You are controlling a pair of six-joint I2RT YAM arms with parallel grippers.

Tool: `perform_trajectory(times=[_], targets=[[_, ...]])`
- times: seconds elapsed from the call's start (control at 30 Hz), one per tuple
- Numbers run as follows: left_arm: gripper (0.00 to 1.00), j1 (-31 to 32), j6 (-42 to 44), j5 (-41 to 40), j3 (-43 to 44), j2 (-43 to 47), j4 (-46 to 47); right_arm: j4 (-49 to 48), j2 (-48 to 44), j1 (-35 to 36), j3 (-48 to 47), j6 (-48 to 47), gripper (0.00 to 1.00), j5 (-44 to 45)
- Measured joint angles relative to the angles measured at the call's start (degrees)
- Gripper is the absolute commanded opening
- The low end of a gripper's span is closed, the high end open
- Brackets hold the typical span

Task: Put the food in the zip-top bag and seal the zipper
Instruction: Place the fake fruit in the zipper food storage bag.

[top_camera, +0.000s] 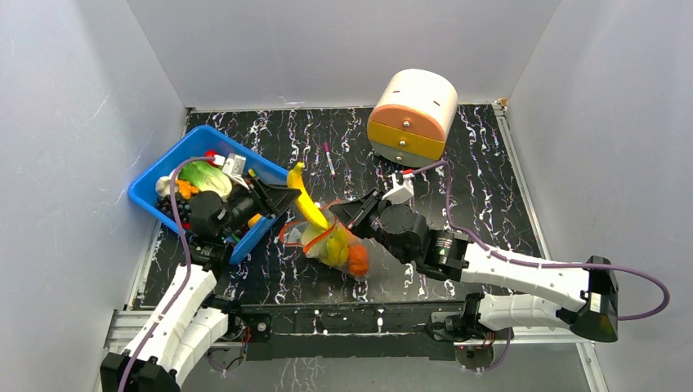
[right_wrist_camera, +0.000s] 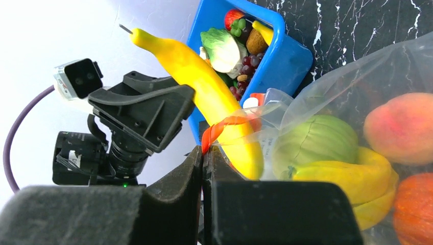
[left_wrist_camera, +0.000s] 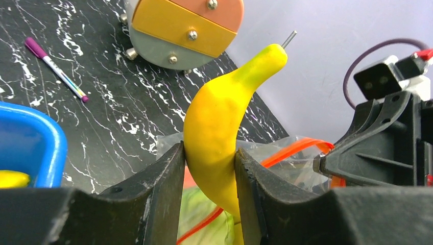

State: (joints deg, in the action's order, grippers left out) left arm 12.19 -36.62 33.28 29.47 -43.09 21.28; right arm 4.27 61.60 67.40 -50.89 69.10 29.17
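Observation:
My left gripper [left_wrist_camera: 210, 168] is shut on a yellow banana [left_wrist_camera: 219, 117] and holds it over the open mouth of the clear zip-top bag [top_camera: 331, 241], its lower end inside. The banana also shows in the top view [top_camera: 306, 200] and the right wrist view [right_wrist_camera: 204, 92]. My right gripper [right_wrist_camera: 203, 158] is shut on the bag's red-orange zipper strip [right_wrist_camera: 222, 127] and holds that edge up. Inside the bag lie a green fruit [right_wrist_camera: 314, 140], another banana [right_wrist_camera: 347, 171], a peach [right_wrist_camera: 403, 125] and an orange fruit [right_wrist_camera: 413, 204]. The left gripper [top_camera: 282, 198] sits just left of the bag.
A blue bin [top_camera: 184, 159] at the left holds cabbage [right_wrist_camera: 222, 48], grapes [right_wrist_camera: 245, 69], a strawberry and more food. A round drawer box [top_camera: 413, 114] stands at the back right. A purple pen [top_camera: 328, 158] lies on the black marbled table [top_camera: 482, 196]. Grey walls enclose the table.

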Motion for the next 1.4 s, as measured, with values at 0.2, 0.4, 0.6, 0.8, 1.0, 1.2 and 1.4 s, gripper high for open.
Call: perform_trajectory(times=[0.2,0.4,0.6,0.8,1.0,1.2,1.4], targets=[[0.18,4.96,2.62,-2.71,-3.45,0.28,3.39,-1.07,0.7,0.0,0.13,0.92,0.0,0.87],[0.15,7.17,5.68,-2.95,-5.46,2.27,8.52,-2.34,0.63,0.0,0.15,1.6,0.0,2.62],[0.14,7.91,6.21,-2.38,-7.32,3.17,13.81,-3.78,0.57,0.0,0.17,2.27,0.0,2.89],[0.13,8.28,11.04,-3.67,-7.34,4.15,13.79,-5.95,0.57,0.0,1.73,3.61,0.0,1.95],[0.13,8.31,15.56,-3.56,-7.23,3.26,14.45,-6.64,0.59,0.0,2.05,4.83,0.0,1.07],[0.17,8.63,16.68,-1.75,-8.07,2.73,17.81,-8.0,0.57,0.0,2.05,5.66,0.0,0.83],[0.23,8.66,15.61,1.68,-11.06,2.36,20.83,-8.41,0.57,0.0,2.29,5.84,0.0,0.5]])
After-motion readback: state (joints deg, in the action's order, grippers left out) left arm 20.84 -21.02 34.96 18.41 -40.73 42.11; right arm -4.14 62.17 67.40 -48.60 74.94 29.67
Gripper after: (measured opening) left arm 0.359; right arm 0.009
